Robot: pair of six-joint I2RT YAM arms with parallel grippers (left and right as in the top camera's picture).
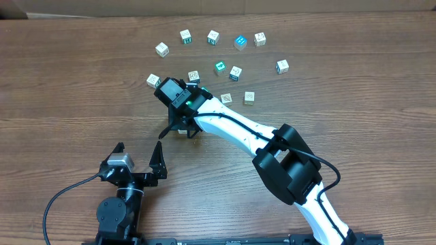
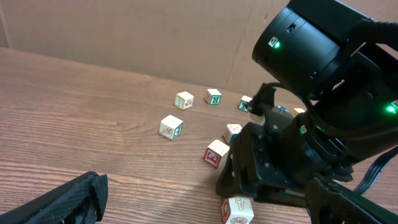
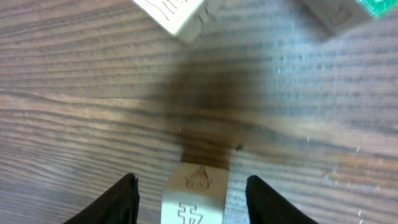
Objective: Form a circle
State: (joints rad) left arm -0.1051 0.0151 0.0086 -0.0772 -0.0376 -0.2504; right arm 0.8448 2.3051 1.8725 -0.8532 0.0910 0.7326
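**Right end effector [image 3: 191, 205] spread around one cube**

Fingers stand clear of both sides of the cube [image 3: 198, 180], which rests on the worktop [image 1: 68, 102]. No tight circle is visible; the other cubes [image 1: 235, 71] lie scattered beyond. Risk: a skewed lift lets a finger clip the cube and knock it astray.

Right gripper [image 1: 179, 131] (arm stretched forward) points down, jaws slightly parted; left gripper [image 1: 139, 155] sits wide open.

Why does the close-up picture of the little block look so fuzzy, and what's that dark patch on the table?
Right wrist view: the camera is very close, so the cube between the fingers of the right pincer and the table look soft; the dark patch beyond it looks like a shadow. Overhead view: sharp and evenly lit.
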